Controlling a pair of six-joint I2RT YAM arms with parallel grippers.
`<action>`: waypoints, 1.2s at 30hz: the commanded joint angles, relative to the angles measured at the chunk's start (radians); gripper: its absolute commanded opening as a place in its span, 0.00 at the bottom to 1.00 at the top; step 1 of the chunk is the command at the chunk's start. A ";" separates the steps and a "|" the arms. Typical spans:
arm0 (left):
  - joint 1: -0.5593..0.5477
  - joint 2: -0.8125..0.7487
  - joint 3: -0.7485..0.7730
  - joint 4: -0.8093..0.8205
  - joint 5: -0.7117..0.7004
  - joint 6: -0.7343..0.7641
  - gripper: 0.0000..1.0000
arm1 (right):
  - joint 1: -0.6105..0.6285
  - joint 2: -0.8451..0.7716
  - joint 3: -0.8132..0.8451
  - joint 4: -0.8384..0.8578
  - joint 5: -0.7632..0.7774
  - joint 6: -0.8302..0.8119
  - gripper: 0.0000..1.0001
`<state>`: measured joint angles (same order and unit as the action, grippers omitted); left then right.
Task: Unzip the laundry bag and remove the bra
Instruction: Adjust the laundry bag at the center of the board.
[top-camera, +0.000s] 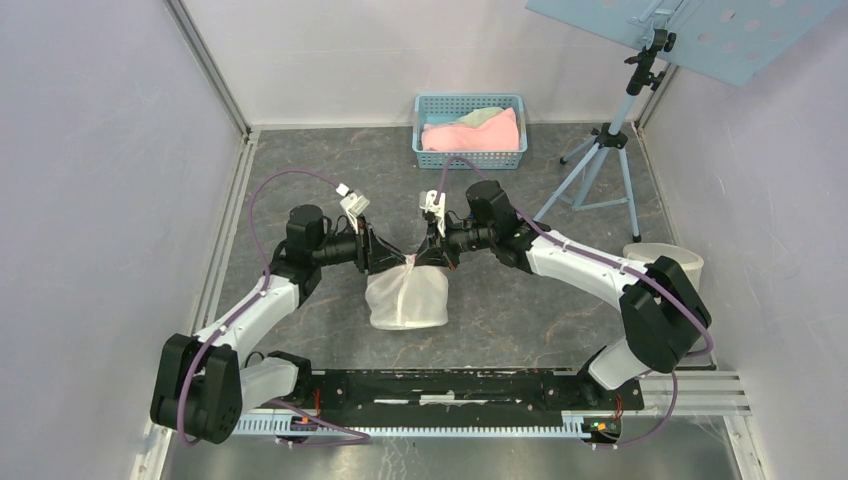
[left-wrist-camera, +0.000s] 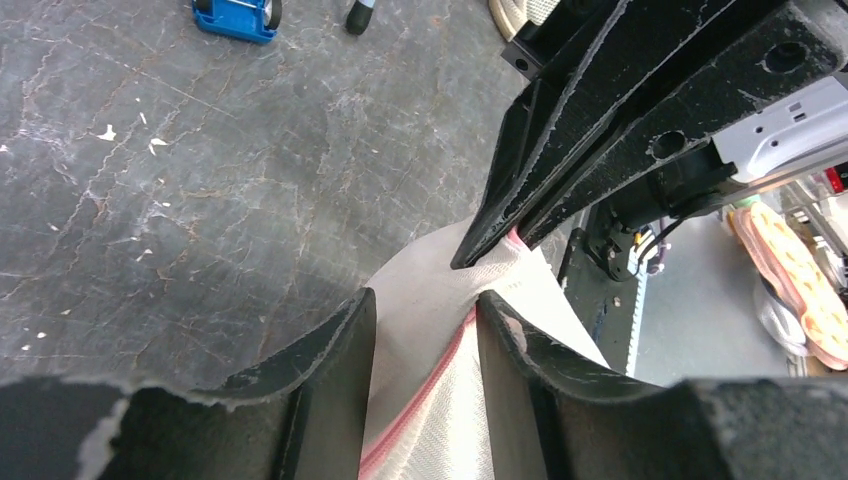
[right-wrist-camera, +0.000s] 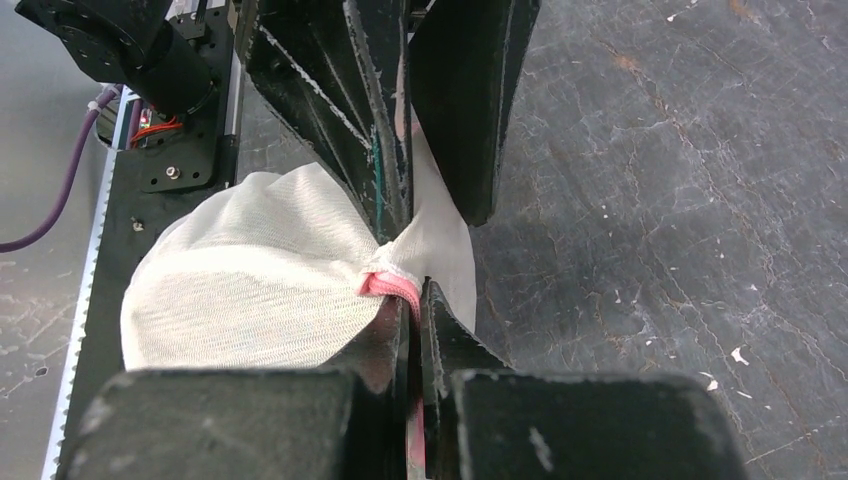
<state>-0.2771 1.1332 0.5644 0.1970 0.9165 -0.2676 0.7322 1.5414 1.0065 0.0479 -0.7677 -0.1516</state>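
We've got the bag (top-camera: 406, 298) on the desk (top-camera: 560, 300), near side of the basket (top-camera: 470, 160). Our right tool (top-camera: 427, 262) is clamped on its pink zip edge (right-wrist-camera: 390, 287); left tool (top-camera: 393, 262) is still part open at the cloth just beside. Risk imo: tools sit so close that pulling apart strains mesh, not the zip, so it could tear or slip out.

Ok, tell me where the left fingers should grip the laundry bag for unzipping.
Grip the laundry bag at its bunched top, right beside the pink zipper edge that the right fingers pinch, coming from the left. The mesh gathers to a peak there, so opposed holds can likely tension the zipper.
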 joint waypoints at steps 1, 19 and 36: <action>-0.033 -0.029 -0.008 0.247 0.147 -0.181 0.51 | 0.020 0.030 0.043 0.057 -0.027 0.014 0.00; 0.030 -0.071 0.088 -0.211 0.189 0.235 0.46 | -0.020 -0.016 0.039 0.004 -0.091 -0.078 0.00; 0.039 -0.089 0.102 -0.482 0.184 0.495 0.34 | -0.029 -0.027 0.036 -0.006 -0.105 -0.077 0.00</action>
<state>-0.2432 1.0630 0.6392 -0.2100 1.0603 0.1257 0.7151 1.5421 1.0142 0.0078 -0.8574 -0.2230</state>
